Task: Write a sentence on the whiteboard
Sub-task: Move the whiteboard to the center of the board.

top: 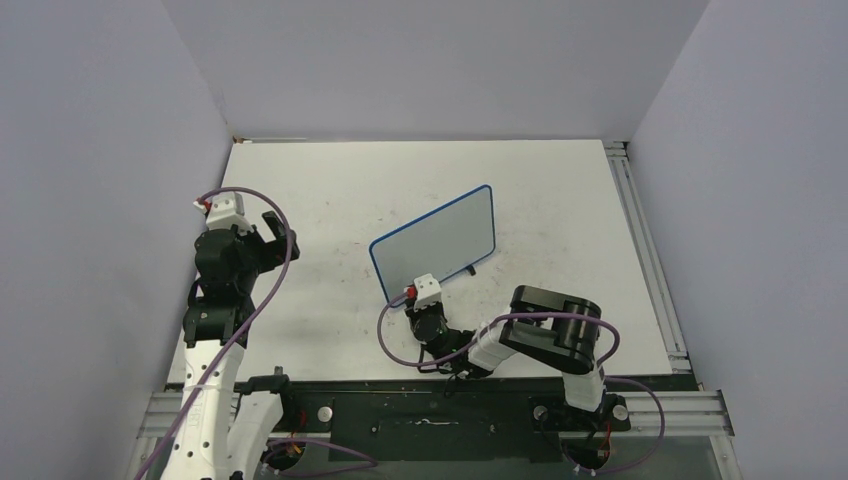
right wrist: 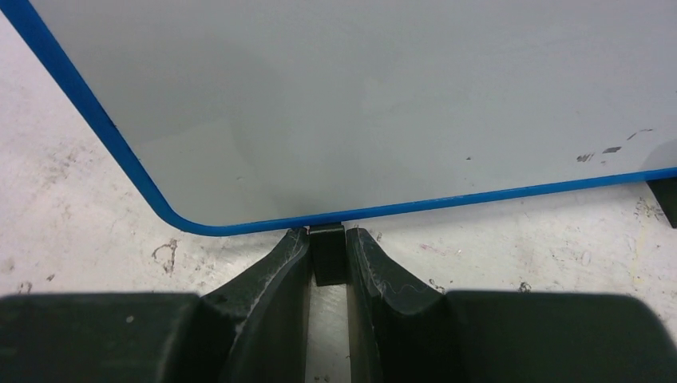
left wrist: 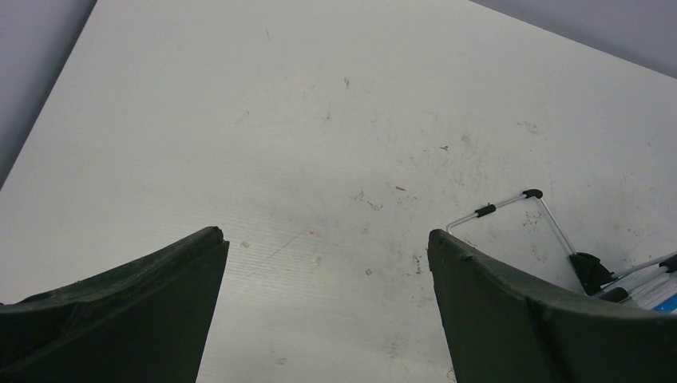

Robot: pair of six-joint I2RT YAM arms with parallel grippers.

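Note:
The whiteboard, white with a thin blue frame, stands tilted at mid table. Its face fills the upper part of the right wrist view and carries only a few tiny dark marks; no sentence shows on it. My right gripper is shut on one of the board's small black feet at the bottom edge; in the top view it sits at the board's near left corner. My left gripper is open and empty at the left of the table, apart from the board; its jaws stand wide above bare table.
The board's wire stand and a bit of its blue edge show at the right of the left wrist view. A second black foot sits at the right. Grey walls enclose the scuffed white table; a metal rail runs along its right edge.

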